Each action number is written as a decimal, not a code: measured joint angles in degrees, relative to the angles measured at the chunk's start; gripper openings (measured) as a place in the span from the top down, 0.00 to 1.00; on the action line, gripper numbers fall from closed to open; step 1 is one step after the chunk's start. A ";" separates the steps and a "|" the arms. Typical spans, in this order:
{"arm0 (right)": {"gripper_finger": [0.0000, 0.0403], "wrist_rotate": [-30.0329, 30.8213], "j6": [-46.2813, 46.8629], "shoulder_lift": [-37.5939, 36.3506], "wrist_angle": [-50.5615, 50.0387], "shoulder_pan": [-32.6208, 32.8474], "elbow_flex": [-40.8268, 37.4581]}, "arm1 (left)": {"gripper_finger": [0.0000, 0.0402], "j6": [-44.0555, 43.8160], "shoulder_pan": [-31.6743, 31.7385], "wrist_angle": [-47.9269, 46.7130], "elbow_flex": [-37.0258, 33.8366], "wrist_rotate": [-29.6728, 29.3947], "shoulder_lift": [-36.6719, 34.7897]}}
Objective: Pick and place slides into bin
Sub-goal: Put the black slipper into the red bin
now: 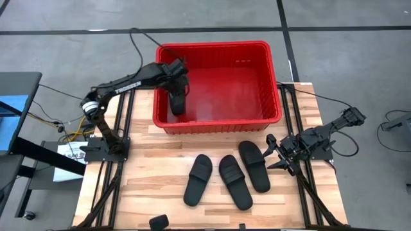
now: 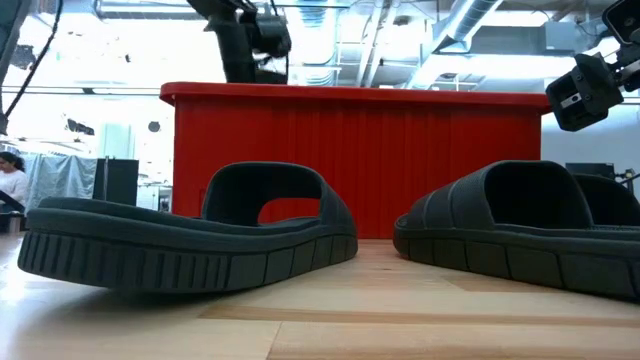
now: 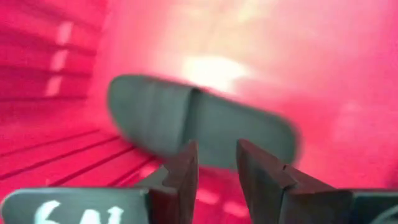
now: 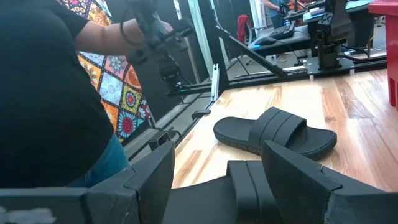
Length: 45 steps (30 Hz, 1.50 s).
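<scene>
- The wooden tabletop (image 1: 154,160) carries the bin and three slides, with one arm at each side.
- The red bin (image 1: 270,83) stands at the far edge of the tabletop; one black slide (image 1: 177,101) is inside it, near its left wall.
- Three more slides lie side by side on the tabletop in front of the bin: the left slide (image 1: 198,179), the middle slide (image 1: 235,181) and the right slide (image 1: 254,165).
- The left hand (image 1: 178,86) reaches down into the bin just above the slide there (image 3: 186,121); its fingers (image 3: 183,171) are slightly parted and grip nothing.
- The right hand (image 1: 275,154) waits at the tabletop's right edge beside the right slide, its fingers (image 4: 152,174) partly open.
- A person (image 4: 50,93) stands beyond the tabletop.
</scene>
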 joint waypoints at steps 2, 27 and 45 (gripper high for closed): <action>0.42 0.01 -0.01 -0.02 0.00 -0.01 0.01 | 0.74 -0.51 0.00 0.02 0.02 5.66 -1.72; 0.42 0.00 0.00 0.00 0.00 -0.01 0.02 | 0.74 1.94 -7.35 2.26 0.02 19.48 -8.60; 0.42 0.01 0.00 0.00 -0.02 -0.01 0.02 | 0.74 -1.37 -21.59 -7.84 0.02 29.06 -16.96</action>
